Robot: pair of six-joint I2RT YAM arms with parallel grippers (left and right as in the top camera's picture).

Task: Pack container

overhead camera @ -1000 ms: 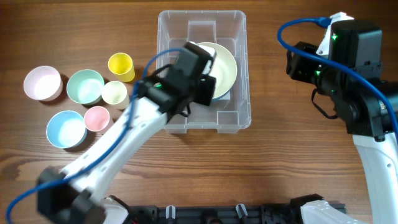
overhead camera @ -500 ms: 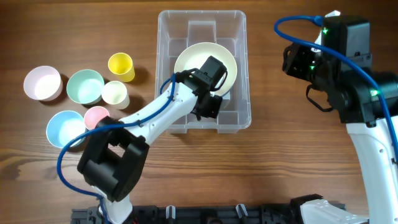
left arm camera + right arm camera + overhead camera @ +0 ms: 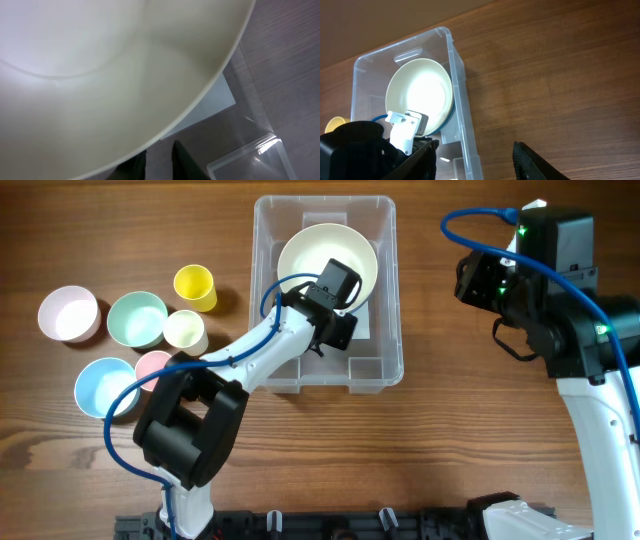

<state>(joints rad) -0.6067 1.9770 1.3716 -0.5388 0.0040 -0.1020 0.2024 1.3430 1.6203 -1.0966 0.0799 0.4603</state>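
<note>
Clear plastic, the container [image 3: 392,300] sits toward 12 o'clock on the table [image 3: 470,440], its long axis running 12 to 6. A cream bowl [image 3: 320,250] fills its 12 o'clock half. The left gripper [image 3: 335,285] meets that bowl at its 6 o'clock rim. From the wrist, the rim slants past the dark fingertips [image 3: 134,167], so it does not look pinched there. The right gripper [image 3: 477,162] hangs empty, fingers wide apart, well off at the container's 3 o'clock. With the coloured bowls and cups [image 3: 137,318] standing at the container's 9 o'clock, the left arm is the nearer one.
</note>
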